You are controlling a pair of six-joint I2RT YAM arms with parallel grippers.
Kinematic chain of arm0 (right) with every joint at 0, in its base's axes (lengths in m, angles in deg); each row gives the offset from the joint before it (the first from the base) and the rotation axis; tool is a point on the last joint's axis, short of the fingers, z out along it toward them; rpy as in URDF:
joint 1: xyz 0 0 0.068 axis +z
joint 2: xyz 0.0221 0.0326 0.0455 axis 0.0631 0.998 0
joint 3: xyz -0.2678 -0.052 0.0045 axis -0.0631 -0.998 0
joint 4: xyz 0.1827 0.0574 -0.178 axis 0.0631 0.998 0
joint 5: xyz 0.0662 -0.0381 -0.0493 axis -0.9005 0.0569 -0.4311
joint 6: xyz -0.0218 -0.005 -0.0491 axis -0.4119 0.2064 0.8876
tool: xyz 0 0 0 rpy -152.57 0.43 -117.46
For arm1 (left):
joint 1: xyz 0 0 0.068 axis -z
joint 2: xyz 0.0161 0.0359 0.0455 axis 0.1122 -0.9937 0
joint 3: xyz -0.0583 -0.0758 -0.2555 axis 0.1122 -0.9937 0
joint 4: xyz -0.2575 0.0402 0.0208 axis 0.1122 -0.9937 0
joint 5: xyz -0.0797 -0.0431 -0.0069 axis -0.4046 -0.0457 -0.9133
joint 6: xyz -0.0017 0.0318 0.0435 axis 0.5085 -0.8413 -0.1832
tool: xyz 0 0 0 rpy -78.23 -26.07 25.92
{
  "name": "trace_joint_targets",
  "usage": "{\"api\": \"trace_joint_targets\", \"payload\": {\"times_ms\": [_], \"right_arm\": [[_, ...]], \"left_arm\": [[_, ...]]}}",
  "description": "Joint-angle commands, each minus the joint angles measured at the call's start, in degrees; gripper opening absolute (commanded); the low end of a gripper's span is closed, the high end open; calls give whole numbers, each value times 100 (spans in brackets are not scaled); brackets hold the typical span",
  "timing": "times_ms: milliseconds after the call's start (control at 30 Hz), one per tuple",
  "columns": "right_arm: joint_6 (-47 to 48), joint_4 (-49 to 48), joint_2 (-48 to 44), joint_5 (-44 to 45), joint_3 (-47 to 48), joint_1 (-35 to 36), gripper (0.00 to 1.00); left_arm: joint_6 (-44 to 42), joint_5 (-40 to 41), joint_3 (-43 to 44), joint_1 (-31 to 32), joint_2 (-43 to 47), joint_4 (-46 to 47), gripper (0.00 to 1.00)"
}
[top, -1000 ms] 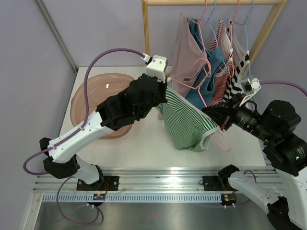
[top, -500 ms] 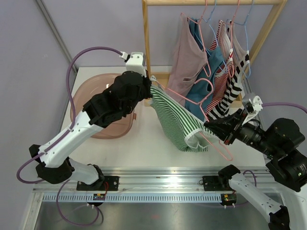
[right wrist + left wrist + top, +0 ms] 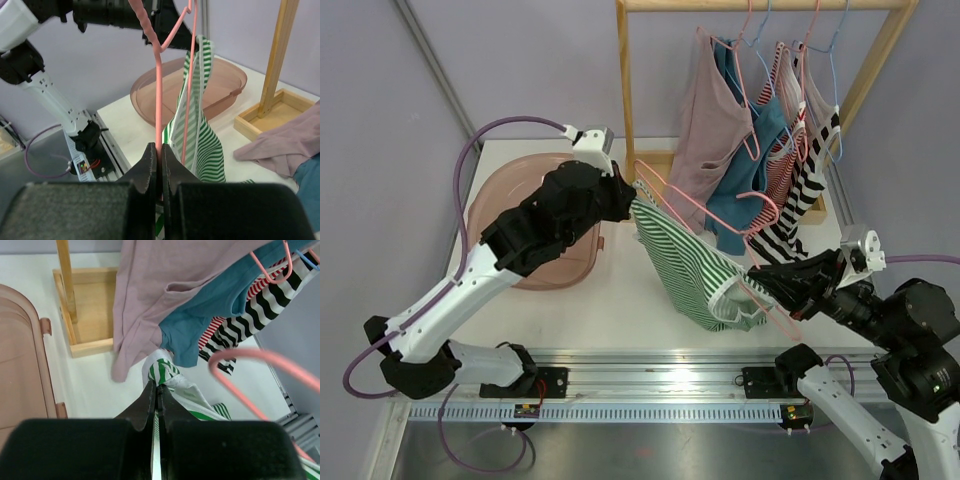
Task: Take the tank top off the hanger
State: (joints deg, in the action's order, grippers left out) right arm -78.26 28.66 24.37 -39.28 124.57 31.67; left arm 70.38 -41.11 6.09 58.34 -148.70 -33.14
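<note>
A green-and-white striped tank top (image 3: 685,265) hangs stretched between my two grippers above the table. My left gripper (image 3: 630,200) is shut on its strap, seen bunched at the fingertips in the left wrist view (image 3: 161,374). My right gripper (image 3: 757,275) is shut on a pink wire hanger (image 3: 705,222), whose rod runs up from the jaws in the right wrist view (image 3: 158,90). The hanger's upper arm stands bare above the cloth; its lower end still sits in the top's other strap (image 3: 735,295). The top also shows in the right wrist view (image 3: 197,125).
A wooden rack (image 3: 630,70) at the back holds several other garments on hangers (image 3: 760,130), with its base tray (image 3: 87,310) on the table. A pink plastic basin (image 3: 515,215) sits at the left, under my left arm.
My left gripper has pulled the strap left toward the basin. My right gripper has drawn the hanger toward the near right. The top has slid partly off the hanger.
</note>
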Motion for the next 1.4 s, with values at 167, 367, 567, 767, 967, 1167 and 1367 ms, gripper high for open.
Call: {"api": "trace_joint_targets", "payload": {"times_ms": [167,367,567,767,967,1167,1367], "right_arm": [[-1475,-3558,-39,342,-1160,25,0],[-1986,-5134,945,341,-1257,25,0],[-1609,-3610,1517,1878,-258,25,0],[-1415,-1534,2254,2671,824,25,0],[-1090,-987,3388,3145,2010,25,0],[-677,-732,4706,3716,3634,25,0],[-246,-486,6139,3989,5163,-1,0]], "left_arm": [[-288,-2055,-1272,293,1043,1933,0],[-500,-2180,-1562,892,1078,1881,0],[-299,28,-1879,901,1175,873,0],[80,923,-2292,892,1359,255,8],[19,765,-2293,892,1509,220,35],[-87,633,-2187,901,1650,-17,77],[-96,483,-2222,910,1878,-351,99]]}}
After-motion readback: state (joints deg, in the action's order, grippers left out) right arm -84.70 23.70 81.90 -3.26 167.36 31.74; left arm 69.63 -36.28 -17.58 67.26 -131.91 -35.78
